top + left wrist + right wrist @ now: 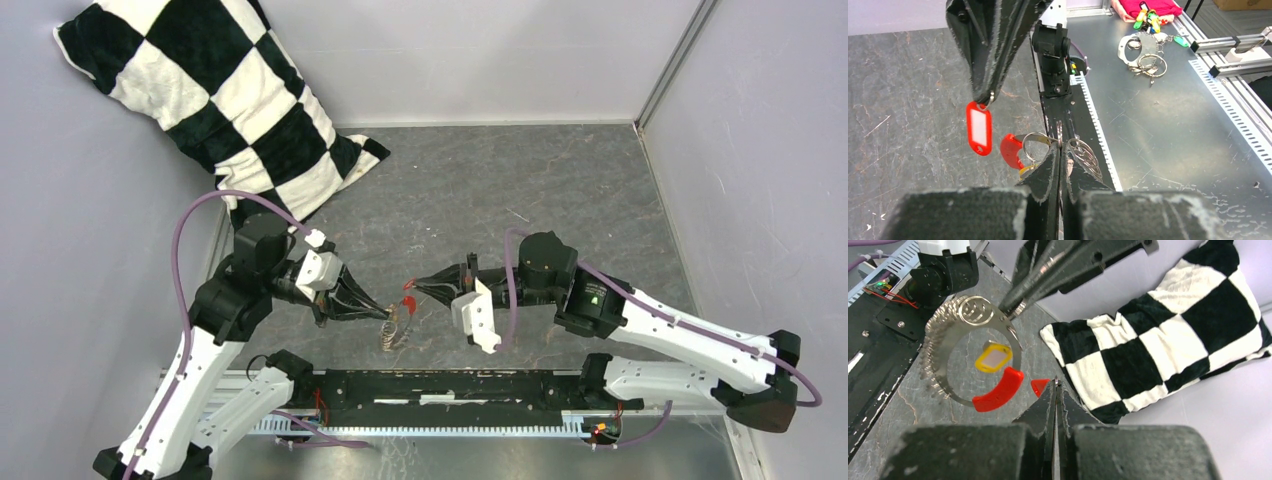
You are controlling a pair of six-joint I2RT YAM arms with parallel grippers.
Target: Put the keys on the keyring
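My left gripper (383, 313) is shut on the edge of the keyring (397, 328), a grey coil-like ring with a red arc (998, 390), and holds it above the floor. The ring also shows in the left wrist view (1035, 142). The yellow key (993, 356) hangs within the ring. My right gripper (413, 285) faces the left one, just beside the ring. It is shut on the small metal loop of the red key (979, 128), whose white-marked head hangs below its tips. In the right wrist view only a corner of the red key (1039, 386) shows.
A black-and-white checked pillow (230, 100) leans in the back left corner. The black arm mount and metal rail (450, 385) run along the near edge. Several spare rings and coloured tags (1145, 55) lie on the metal plate in front of the rail. Walls close in the left, back and right.
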